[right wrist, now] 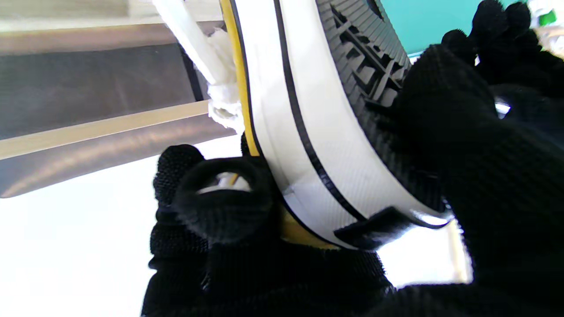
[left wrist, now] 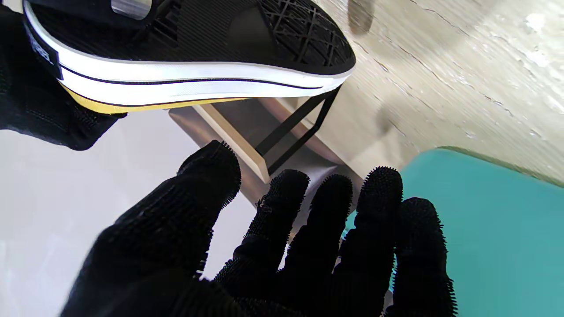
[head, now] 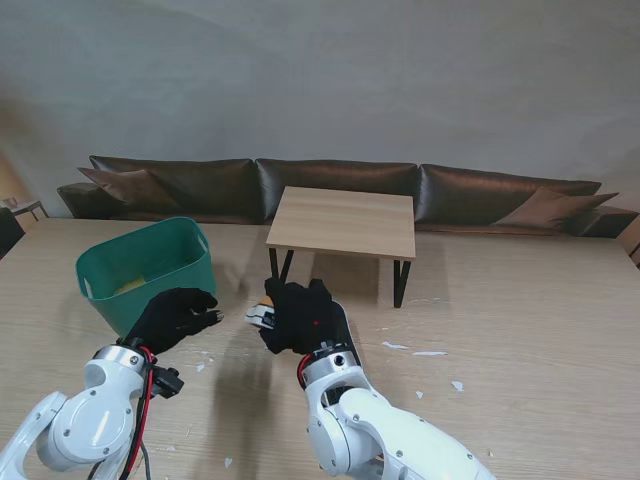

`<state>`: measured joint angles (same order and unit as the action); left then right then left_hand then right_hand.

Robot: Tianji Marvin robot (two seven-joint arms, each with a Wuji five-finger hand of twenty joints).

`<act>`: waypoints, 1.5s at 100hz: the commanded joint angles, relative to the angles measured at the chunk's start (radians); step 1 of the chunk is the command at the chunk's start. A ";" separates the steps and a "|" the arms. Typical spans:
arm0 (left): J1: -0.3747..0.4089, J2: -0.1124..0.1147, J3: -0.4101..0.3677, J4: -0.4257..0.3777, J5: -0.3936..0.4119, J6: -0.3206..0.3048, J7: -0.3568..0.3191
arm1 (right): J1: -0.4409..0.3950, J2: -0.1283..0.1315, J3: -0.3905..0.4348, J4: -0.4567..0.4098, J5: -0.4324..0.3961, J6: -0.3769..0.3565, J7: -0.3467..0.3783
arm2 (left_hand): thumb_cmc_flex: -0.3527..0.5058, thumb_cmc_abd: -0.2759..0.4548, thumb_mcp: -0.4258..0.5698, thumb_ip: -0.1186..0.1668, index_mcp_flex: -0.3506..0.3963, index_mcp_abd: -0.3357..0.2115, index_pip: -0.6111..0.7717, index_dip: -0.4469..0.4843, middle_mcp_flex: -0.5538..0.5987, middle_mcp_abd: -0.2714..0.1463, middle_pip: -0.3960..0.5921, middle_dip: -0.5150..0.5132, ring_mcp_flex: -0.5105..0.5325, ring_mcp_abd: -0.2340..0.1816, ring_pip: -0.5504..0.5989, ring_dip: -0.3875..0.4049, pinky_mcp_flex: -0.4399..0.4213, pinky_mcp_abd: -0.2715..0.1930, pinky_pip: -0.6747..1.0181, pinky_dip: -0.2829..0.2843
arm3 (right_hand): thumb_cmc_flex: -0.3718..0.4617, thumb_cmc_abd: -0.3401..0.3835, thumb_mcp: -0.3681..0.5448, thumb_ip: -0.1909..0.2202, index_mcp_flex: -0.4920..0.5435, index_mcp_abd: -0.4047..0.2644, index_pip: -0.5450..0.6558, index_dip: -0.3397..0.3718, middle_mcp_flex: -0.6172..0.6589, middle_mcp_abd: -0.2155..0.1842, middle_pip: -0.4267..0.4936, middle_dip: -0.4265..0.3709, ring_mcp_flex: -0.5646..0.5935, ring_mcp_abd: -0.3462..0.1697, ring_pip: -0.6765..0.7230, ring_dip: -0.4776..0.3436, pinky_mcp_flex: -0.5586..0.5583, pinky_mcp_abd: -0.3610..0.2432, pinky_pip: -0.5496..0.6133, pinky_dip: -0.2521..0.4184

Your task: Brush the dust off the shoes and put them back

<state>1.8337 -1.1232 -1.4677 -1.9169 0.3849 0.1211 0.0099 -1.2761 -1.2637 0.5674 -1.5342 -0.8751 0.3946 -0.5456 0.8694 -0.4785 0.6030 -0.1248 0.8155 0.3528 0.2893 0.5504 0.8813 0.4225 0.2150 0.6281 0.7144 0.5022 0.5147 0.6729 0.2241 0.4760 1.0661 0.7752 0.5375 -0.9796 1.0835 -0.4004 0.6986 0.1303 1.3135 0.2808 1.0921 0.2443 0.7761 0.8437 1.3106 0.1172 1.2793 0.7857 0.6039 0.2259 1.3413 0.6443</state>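
Right hand [head: 303, 317] clamped round a yellow canvas shoe [right wrist: 308, 145], lifted off the tabletop [head: 520, 330] near its middle, upper mostly hidden by the glove, left hand [head: 176, 316] spread and holding nothing, just beside a green bin [head: 140, 268], white flecks [head: 430, 353] scattered, too small to identify

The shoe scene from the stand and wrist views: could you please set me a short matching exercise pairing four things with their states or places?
Column one:
1. shoe
2. left hand
3. green bin
4. small wooden table

Column two:
A. open, fingers spread, holding nothing
B. stands on the left, beside the left hand
C. gripped by the right hand, black tread showing to the wrist cameras
D. stands farther from me, in front of the brown sofa

Pairs: 1-C, 2-A, 3-B, 4-D
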 commanded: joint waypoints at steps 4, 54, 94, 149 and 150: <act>0.006 -0.009 0.001 0.020 0.005 0.004 -0.004 | 0.023 -0.002 -0.023 0.030 -0.016 -0.035 0.018 | 0.030 0.028 -0.024 0.023 0.026 0.016 0.029 0.036 0.024 0.013 0.004 0.019 -0.033 0.036 0.032 0.013 0.003 0.000 0.036 0.018 | 0.159 0.146 0.290 0.085 0.042 -0.095 0.164 -0.021 0.032 -0.113 0.112 0.006 0.009 -0.195 -0.028 0.005 0.446 -0.036 0.035 0.031; 0.017 -0.016 0.004 0.080 0.034 0.036 0.036 | -0.031 0.032 -0.045 0.097 0.010 -0.194 0.062 | 0.054 0.042 -0.059 0.018 0.047 0.034 0.041 0.070 0.042 0.029 0.004 0.040 -0.036 0.054 0.040 0.018 -0.006 0.007 0.051 0.022 | 0.144 0.134 0.301 0.091 0.050 -0.109 0.173 -0.042 0.034 -0.117 0.131 -0.024 0.009 -0.180 -0.035 0.002 0.436 -0.036 0.030 0.033; 0.034 -0.018 0.003 0.074 0.039 0.052 0.044 | -0.086 0.060 -0.048 0.070 0.018 -0.263 0.115 | 0.045 0.060 -0.067 0.025 0.050 0.042 0.030 0.068 0.047 0.041 0.011 0.063 -0.029 0.066 0.084 0.047 0.005 0.002 0.112 0.048 | 0.148 0.118 0.299 0.087 0.091 -0.121 0.140 -0.054 0.066 -0.102 0.105 -0.021 0.009 -0.195 0.019 0.035 0.467 -0.053 0.089 0.070; 0.047 -0.027 0.013 0.069 0.018 0.073 0.076 | -0.102 0.072 -0.098 0.092 0.009 -0.323 0.127 | 0.039 0.085 -0.068 0.028 0.064 0.062 0.027 0.068 0.067 0.058 0.026 0.118 -0.014 0.088 0.176 0.110 0.027 -0.004 0.224 0.098 | 0.159 0.056 0.293 0.101 0.211 -0.167 0.006 -0.039 0.150 -0.096 -0.016 -0.013 0.008 -0.195 0.031 0.060 0.480 -0.078 0.117 0.093; 0.047 -0.027 0.013 0.069 0.017 0.073 0.077 | -0.102 0.072 -0.100 0.094 0.008 -0.324 0.126 | 0.041 0.085 -0.067 0.029 0.063 0.062 0.027 0.068 0.068 0.058 0.027 0.119 -0.013 0.090 0.178 0.111 0.027 -0.004 0.225 0.098 | 0.158 0.055 0.292 0.100 0.211 -0.167 0.005 -0.040 0.150 -0.096 -0.017 -0.013 0.008 -0.194 0.031 0.060 0.479 -0.078 0.117 0.093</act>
<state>1.8739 -1.1426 -1.4562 -1.8452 0.4065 0.1893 0.0996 -1.3603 -1.1875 0.4898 -1.4637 -0.8598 0.0859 -0.4348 0.8974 -0.4173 0.5487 -0.1248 0.8535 0.3867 0.3209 0.6152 0.9183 0.4520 0.2287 0.7295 0.7158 0.5309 0.6606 0.7634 0.2427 0.4907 1.2292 0.8470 0.5272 -1.0252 1.0803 -0.4282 0.7816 0.1198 1.3458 0.2343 1.0565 0.2918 0.7495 0.8590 1.3229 0.0846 1.3253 0.8350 0.6041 0.1751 1.4075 0.6980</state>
